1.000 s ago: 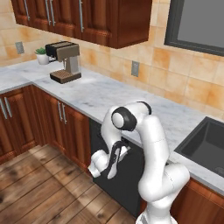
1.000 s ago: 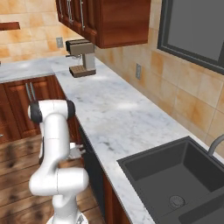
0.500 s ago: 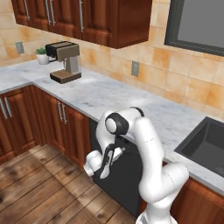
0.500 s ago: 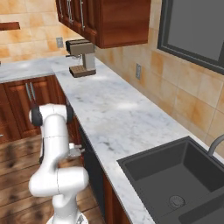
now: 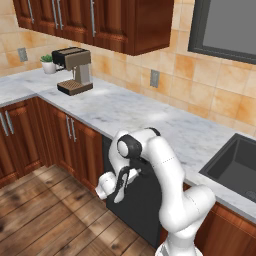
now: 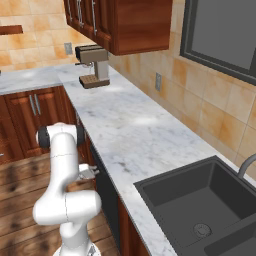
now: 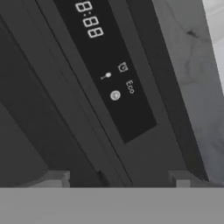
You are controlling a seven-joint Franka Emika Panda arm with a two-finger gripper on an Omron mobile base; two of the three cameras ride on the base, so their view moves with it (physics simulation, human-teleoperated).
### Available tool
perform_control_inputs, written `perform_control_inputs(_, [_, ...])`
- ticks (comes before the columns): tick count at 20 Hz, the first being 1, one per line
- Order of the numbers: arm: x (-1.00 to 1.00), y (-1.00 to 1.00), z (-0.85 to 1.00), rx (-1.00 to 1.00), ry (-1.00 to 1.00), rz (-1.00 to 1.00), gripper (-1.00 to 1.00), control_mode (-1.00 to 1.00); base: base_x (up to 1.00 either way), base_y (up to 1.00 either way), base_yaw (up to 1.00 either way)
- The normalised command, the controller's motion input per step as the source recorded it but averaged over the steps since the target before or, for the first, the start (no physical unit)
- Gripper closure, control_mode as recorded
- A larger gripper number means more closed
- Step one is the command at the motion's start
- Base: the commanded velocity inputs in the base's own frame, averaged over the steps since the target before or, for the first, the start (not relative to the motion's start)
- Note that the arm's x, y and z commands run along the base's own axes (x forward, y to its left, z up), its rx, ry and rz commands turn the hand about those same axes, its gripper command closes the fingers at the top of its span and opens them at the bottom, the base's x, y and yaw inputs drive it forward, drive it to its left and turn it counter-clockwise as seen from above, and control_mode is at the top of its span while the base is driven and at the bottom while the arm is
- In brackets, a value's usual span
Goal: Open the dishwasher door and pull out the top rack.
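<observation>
The arm is folded low in front of the cabinets so that the tool (image 5: 121, 181) meets the upper edge of the dishwasher door (image 5: 142, 210), where the handle runs; a pull there would swing the panel down about its bottom hinge. In the hand view the two finger tips (image 7: 56, 178) stand apart at the bottom, one to each side of the dark handle bar (image 7: 65, 109) that runs diagonally up and away from them. The tool is thus spread, with the bar lying in the gap between the tips; whether the pads touch it cannot be told. Just beyond the bar, on the far side from the tool, lies the control strip (image 7: 109, 70) with its pale digits and "Eco" mark, and past that the marble tabletop (image 7: 192, 74) overhangs the door. In the left base view the door sits flush with the neighbouring wooden cabinet doors (image 5: 75, 145), directly ahead of and below the tool. By this evidence the door is judged closed. The top rack, presumably behind the panel, is hidden.
</observation>
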Motion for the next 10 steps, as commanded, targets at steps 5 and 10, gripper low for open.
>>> perform_control_inputs(5, [0.41, 0.0, -0.29, 0.01, 0.01, 0.0, -1.0, -1.0, 0.0, 0.0, 0.0])
perform_control_inputs(10, [0.54, -0.12, -0.01, 0.01, 0.0, 0.0, -1.0, -1.0, 0.0, 0.0, 0.0])
